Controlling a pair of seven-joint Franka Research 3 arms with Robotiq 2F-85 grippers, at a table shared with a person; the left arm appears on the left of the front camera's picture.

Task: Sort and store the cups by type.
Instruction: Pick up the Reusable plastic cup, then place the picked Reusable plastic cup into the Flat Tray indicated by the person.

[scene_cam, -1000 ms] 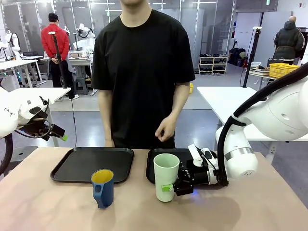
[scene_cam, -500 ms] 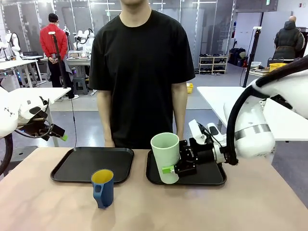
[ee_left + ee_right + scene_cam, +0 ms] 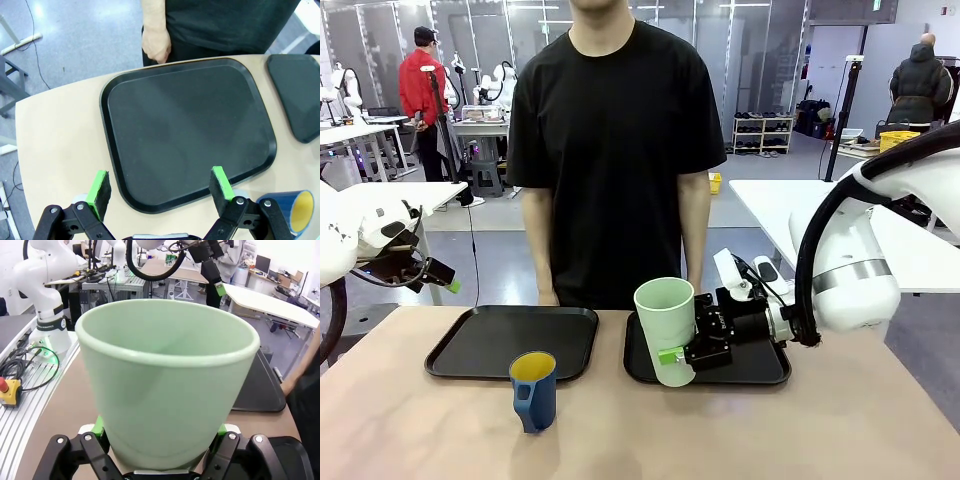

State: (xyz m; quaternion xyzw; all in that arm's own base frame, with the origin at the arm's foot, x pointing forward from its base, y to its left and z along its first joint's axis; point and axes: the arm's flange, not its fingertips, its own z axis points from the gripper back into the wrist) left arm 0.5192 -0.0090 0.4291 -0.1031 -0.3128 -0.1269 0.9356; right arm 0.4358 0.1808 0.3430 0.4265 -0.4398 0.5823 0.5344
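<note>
Tumbler (image 3: 665,322) is clamped near its base between the green pads (image 3: 98,426) of the right gripper (image 3: 678,358). It leans slightly left at the left edge of the right tray (image 3: 755,368); whether its base touches the tray I cannot tell. Mug (image 3: 533,390) stands upright on the table (image 3: 410,430), just in front of the left tray (image 3: 510,340). Left gripper (image 3: 160,186) hangs above that tray's near edge, fingers spread wide, holding nothing. A person's hand (image 3: 156,44) hangs just beyond the tray's far edge.
</note>
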